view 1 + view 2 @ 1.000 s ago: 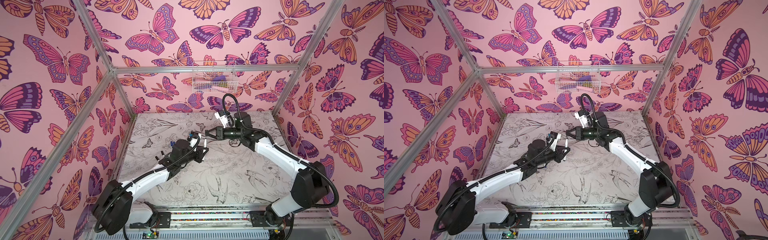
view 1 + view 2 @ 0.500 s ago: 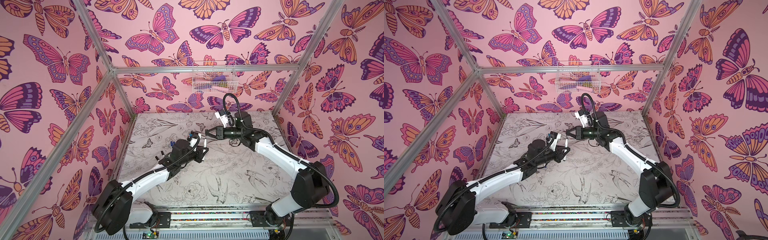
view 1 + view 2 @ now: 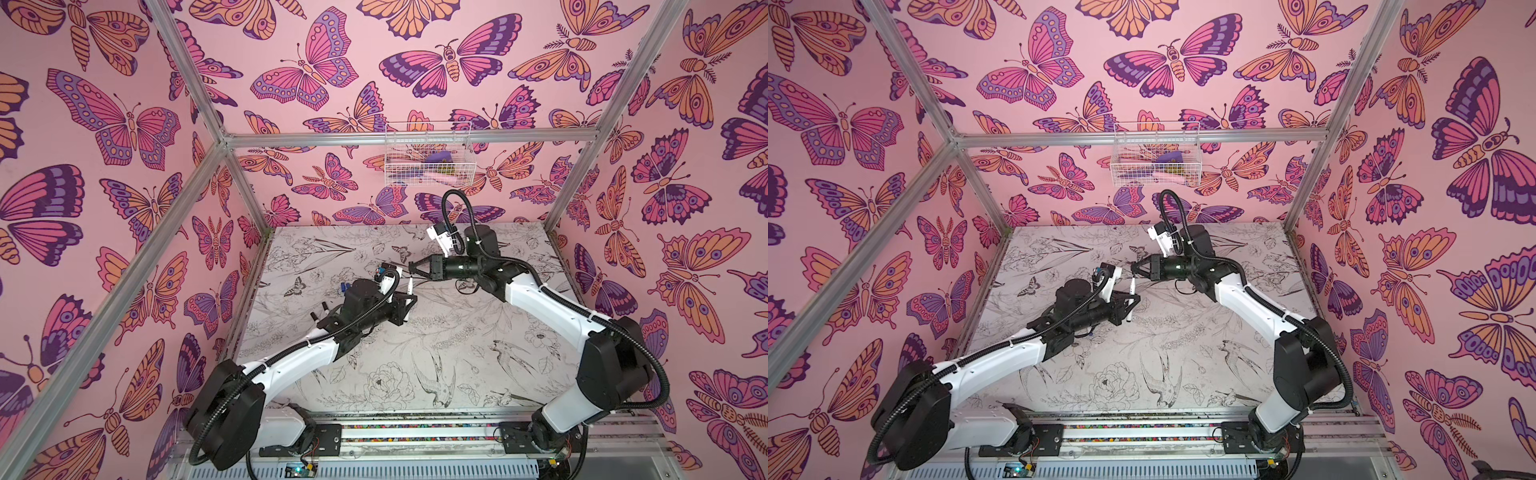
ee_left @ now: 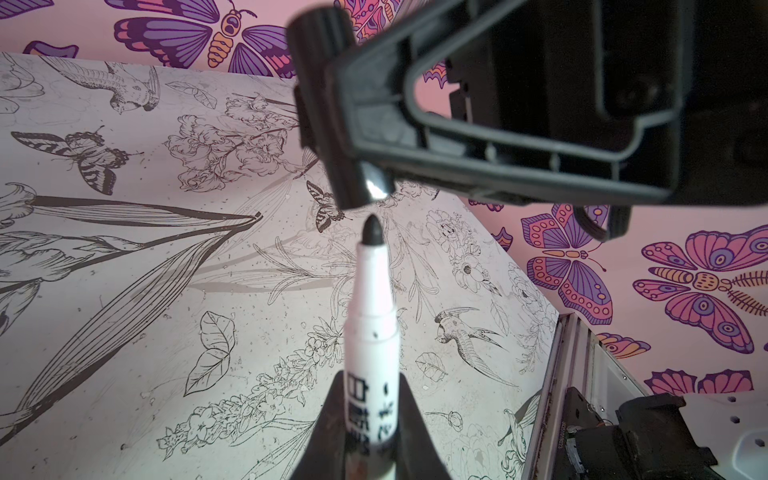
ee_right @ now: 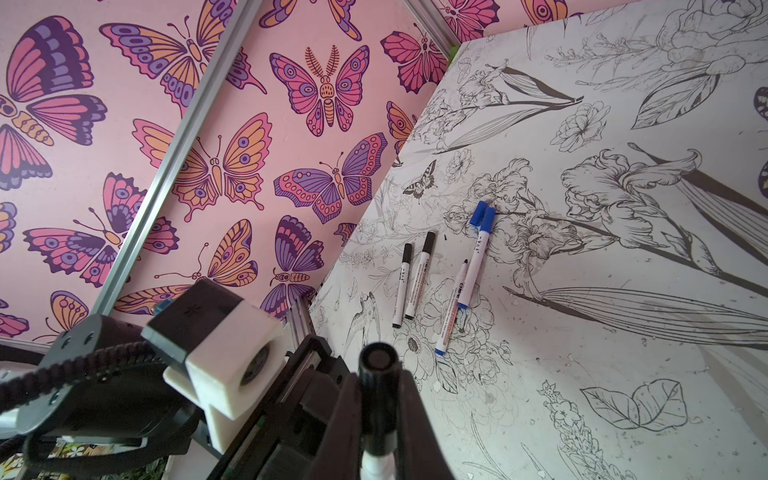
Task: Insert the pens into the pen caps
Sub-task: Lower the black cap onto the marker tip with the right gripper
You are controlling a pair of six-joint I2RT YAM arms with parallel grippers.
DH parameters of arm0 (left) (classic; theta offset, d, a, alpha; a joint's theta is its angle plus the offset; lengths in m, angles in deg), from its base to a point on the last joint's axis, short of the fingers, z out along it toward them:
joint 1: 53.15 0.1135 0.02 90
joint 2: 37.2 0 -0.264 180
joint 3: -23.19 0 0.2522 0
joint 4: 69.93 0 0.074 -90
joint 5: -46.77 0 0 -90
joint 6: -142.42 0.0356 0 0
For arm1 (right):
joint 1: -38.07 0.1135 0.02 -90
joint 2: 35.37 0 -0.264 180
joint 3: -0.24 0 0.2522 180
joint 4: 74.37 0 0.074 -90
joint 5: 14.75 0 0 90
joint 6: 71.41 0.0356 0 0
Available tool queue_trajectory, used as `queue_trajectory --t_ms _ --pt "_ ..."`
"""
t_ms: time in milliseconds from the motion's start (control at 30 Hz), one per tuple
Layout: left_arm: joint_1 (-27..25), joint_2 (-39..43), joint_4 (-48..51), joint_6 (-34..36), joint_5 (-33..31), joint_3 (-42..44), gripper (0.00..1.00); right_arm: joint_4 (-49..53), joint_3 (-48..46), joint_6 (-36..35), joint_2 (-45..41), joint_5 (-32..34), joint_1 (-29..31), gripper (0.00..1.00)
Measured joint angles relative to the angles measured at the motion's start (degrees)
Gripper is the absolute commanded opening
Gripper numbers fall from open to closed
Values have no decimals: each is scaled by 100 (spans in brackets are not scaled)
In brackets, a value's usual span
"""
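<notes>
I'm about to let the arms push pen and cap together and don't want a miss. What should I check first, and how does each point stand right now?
1. The left gripper is shut on the pen: ok.
2. The right gripper is shut on the black cap: ok.
3. The pen tip is bare and black, matching the cap: ok.
4. Tip faces the cap's open end, just short of it, not yet in: ok.
5. Cap in line with the pen: cannot tell; it looks tilted in the left wrist view.
6. The other pens on the table lie apart from both grippers: ok.
</notes>
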Motion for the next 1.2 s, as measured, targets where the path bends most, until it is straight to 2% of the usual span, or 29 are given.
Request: queue_trajectory --t_ms 467,900,1033,1200 --pt "-2 9 26 0 -33 17 0 39 -302 -37 -149 4 96 0" --pt "0 2 -566 -254 516 7 0 -566 -874 -24 -798 24 68 0" --pt "-20 -4 -645 2 455 -85 0 -651 -857 -164 -896 -74 26 0" --pt "-157 11 -997 667 -39 -98 0 -278 -557 -688 -1012 -68 26 2"
